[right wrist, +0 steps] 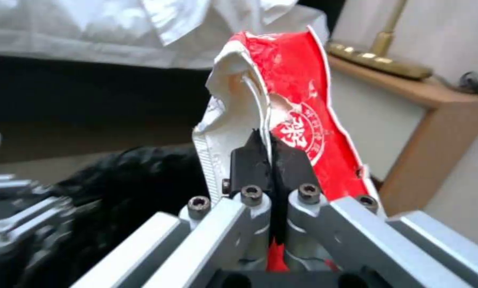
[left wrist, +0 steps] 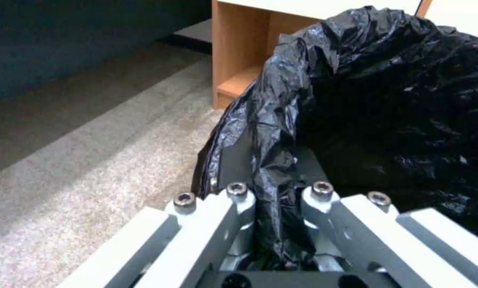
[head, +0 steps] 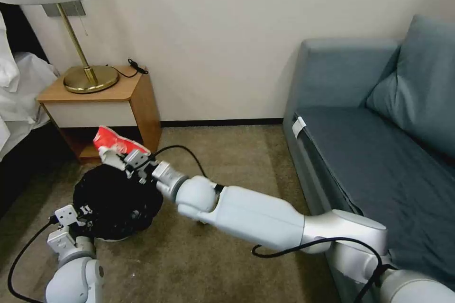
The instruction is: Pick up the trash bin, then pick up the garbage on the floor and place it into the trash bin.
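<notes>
The trash bin (head: 116,201), lined with a crinkled black bag, hangs tilted just above the carpet at lower left. My left gripper (head: 71,215) is shut on its near rim; the left wrist view shows the bag's folded edge (left wrist: 274,168) pinched between the fingers. My right gripper (head: 128,161) is shut on a crushed red-and-white carton (head: 113,144), a piece of the garbage, held over the bin's far rim. In the right wrist view the carton (right wrist: 292,108) sticks up from the closed black pads, with the bin's bag (right wrist: 137,180) just beyond.
A wooden nightstand (head: 132,104) with a brass lamp (head: 87,75) stands right behind the bin. White bedding (head: 19,90) lies at far left. A blue sofa (head: 379,142) runs along the right side. Carpet lies between them.
</notes>
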`<state>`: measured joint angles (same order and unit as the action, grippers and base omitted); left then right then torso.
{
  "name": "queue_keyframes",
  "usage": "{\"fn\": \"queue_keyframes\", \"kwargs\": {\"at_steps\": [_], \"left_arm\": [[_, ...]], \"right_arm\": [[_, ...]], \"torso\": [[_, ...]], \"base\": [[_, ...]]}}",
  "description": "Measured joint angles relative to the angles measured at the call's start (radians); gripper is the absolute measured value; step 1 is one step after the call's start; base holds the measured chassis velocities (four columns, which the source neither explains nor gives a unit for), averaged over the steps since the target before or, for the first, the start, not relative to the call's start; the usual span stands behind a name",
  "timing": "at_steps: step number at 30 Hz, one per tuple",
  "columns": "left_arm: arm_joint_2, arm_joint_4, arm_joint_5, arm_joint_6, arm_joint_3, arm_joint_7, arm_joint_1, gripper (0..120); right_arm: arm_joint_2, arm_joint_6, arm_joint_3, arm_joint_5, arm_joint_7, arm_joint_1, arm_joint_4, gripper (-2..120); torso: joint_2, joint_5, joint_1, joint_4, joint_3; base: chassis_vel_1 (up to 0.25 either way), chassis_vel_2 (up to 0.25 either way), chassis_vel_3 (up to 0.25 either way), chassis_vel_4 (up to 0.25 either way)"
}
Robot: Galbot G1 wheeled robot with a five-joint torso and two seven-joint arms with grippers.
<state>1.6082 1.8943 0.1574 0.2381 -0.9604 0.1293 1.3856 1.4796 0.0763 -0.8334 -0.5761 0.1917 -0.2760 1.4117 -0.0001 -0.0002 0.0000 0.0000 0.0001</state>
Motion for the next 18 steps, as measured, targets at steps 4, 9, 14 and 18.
{"fn": "queue_keyframes", "kwargs": {"at_steps": [4,9,14,18], "left_arm": [[0.000,-0.004,0.000,-0.003,0.005,0.005,0.000,4],[0.000,-0.006,-0.002,-0.003,0.012,0.010,-0.007,4],[0.000,-0.006,-0.004,-0.003,0.016,0.012,-0.010,4],[0.000,-0.006,-0.009,-0.003,0.018,0.013,-0.011,4]], "right_arm": [[0.006,0.000,-0.024,0.008,-0.007,-0.014,-0.003,0],[0.002,0.002,-0.067,0.029,-0.010,-0.048,-0.002,0],[0.002,0.045,-0.081,0.055,-0.001,-0.073,0.011,5],[0.011,0.046,-0.083,0.062,-0.001,-0.072,0.011,22]], "torso": [[0.000,0.0000,0.000,0.0000,0.000],[0.000,0.0001,0.000,0.0000,0.000],[0.000,0.0002,0.000,-0.0001,0.000],[0.000,0.0002,0.000,0.0000,0.000]], "base": [[0.000,0.000,0.000,0.000],[0.000,0.000,0.000,0.000],[0.000,0.000,0.000,0.000],[0.000,0.000,0.000,0.000]]}}
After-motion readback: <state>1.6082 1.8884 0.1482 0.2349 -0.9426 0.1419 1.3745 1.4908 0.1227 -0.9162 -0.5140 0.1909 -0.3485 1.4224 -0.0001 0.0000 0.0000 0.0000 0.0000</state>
